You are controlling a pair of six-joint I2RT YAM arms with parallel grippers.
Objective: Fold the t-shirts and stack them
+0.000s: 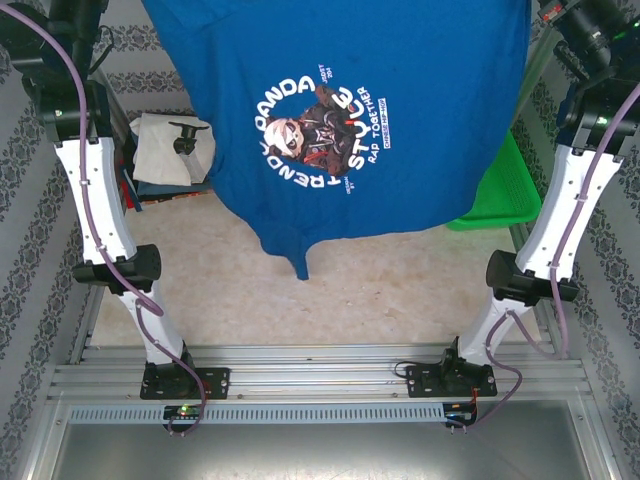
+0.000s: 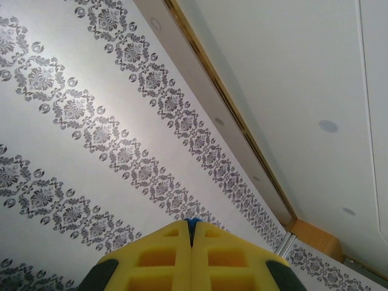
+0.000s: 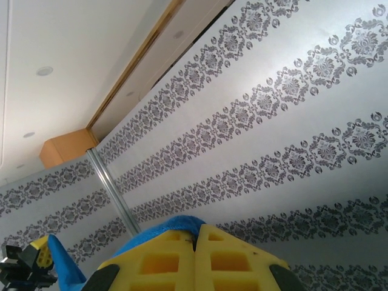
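The royal-blue t-shirt (image 1: pixel 420 150) hangs spread out high above the table, with its round panda graphic (image 1: pixel 318 130) and white lettering facing the top camera. Its lower edge droops to a point near mid-table. My left gripper (image 2: pixel 191 223) is shut, with a sliver of the blue cloth (image 2: pixel 192 221) pinched at its yellow tips. My right gripper (image 3: pixel 195 229) is shut on a fold of the same shirt (image 3: pixel 173 223). A folded white shirt (image 1: pixel 160 150) lies on a small pile at the back left, partly behind the hanging cloth. Dark and coloured edges (image 1: pixel 150 193) show under it.
A green plastic basket (image 1: pixel 500 190) sits at the back right, half hidden by the blue shirt. The beige tabletop (image 1: pixel 300 300) lies below the shirt. Aluminium rails (image 1: pixel 320 365) with both arm bases run along the near edge. Both wrist cameras face patterned wallpaper and ceiling.
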